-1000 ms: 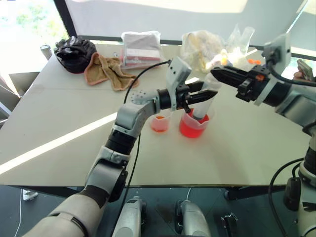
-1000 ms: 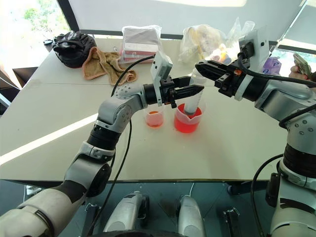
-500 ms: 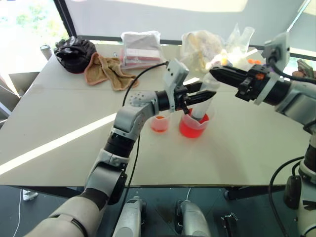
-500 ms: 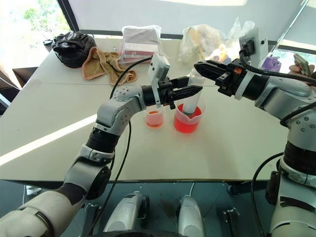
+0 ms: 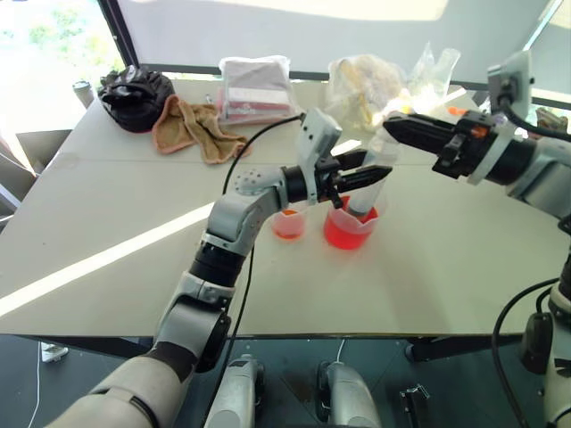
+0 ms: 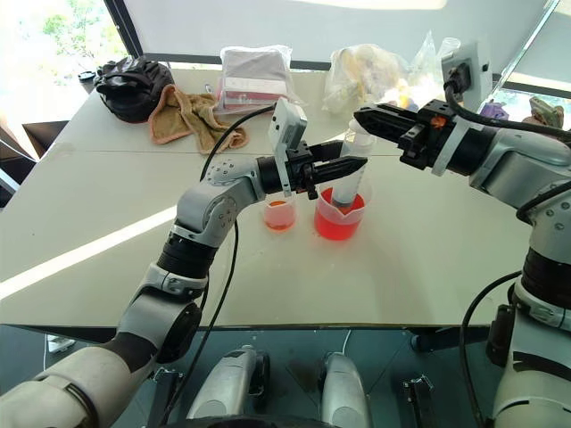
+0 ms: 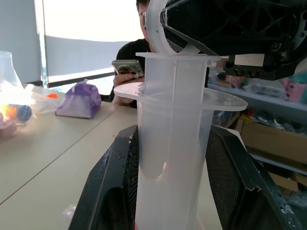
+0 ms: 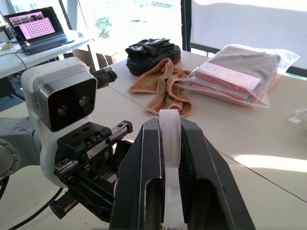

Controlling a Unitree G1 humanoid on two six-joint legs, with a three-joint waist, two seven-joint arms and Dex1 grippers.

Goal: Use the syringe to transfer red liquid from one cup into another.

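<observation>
Little has shifted since the earlier frames: your right gripper [image 6: 361,114] has edged slightly up and toward the far edge, and your left arm kept its pose. Your left gripper [image 6: 352,165] reaches level across the worktop [image 6: 107,205], jaws clamped on the barrel of the syringe [image 6: 354,174], which stands upright with its tip in the beaker [image 6: 338,214] of red liquid [image 6: 336,227]. Your right jaws are shut on the white plunger [image 8: 169,158] at the top. Two cups stand near the worktop's middle: the beaker and the smaller cup [image 6: 278,214] just beside it. A towel [image 6: 187,116], a black bag [image 6: 132,85] and plastic bags lie along the far edge.
</observation>
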